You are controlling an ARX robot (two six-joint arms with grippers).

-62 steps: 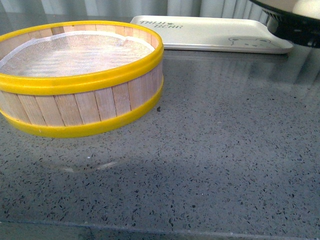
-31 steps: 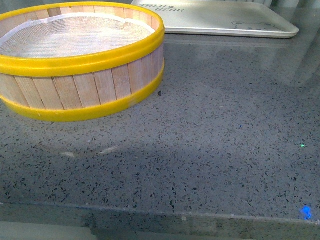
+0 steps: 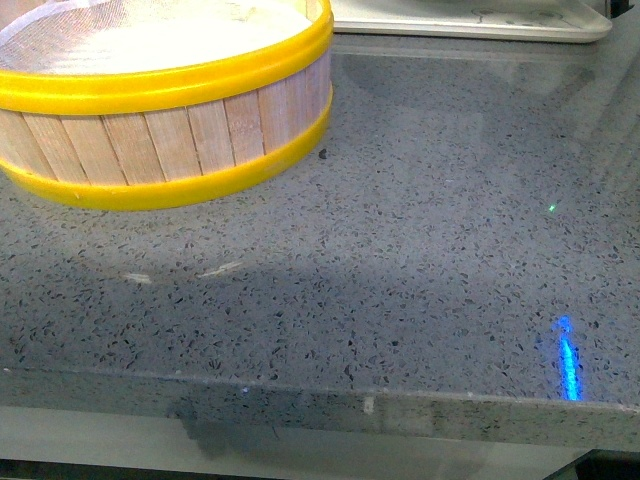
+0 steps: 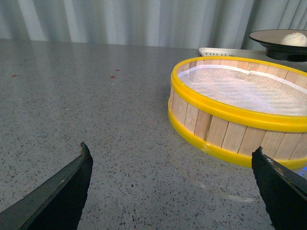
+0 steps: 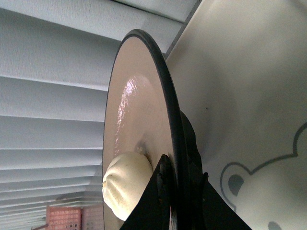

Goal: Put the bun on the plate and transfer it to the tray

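Right pincer (image 5: 180, 184) is pinching the plate (image 5: 136, 124) by its rim, carrying the bun (image 5: 125, 184) over the tray (image 5: 249, 96); left pincer (image 4: 172, 179) is gaping wide.

White pleated bun (image 5: 125, 184) sits on tan, black-rimmed plate (image 5: 139, 120), which is held above white tray (image 5: 249, 96) bearing a bear drawing.

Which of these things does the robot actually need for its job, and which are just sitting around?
Needed for the job:
- bun, lying on the plate
- plate, gripped at its rim by the right end effector
- tray, at the far edge of the counter

Just sitting around:
- steamer basket, empty apart from its white mesh liner
- left end effector, open and idle
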